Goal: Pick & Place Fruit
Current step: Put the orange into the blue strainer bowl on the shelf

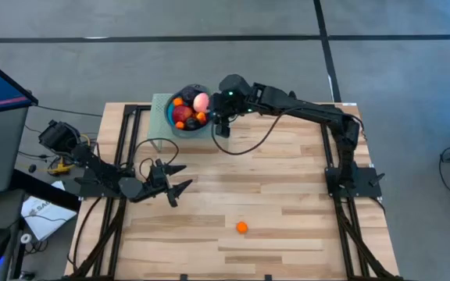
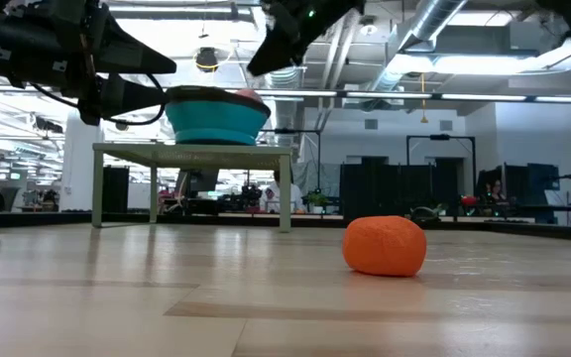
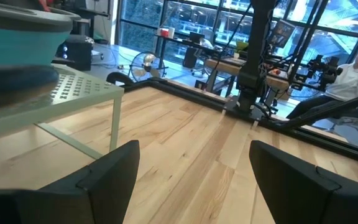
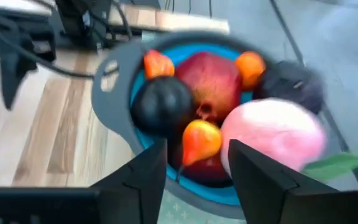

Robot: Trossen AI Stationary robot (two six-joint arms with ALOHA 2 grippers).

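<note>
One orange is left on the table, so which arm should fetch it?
Probably the right. Its open end effector is empty and already moving. The left end effector, also open, is still, though nearer the stray orange.

One camera looks straight down on the whole table (image 1: pixel 272 195); another sits at table height, looking level into the room. Each wrist camera looks past its own end effector: the right one, close above the bowl (image 4: pixel 114 93), which the overhead view shares.
</note>
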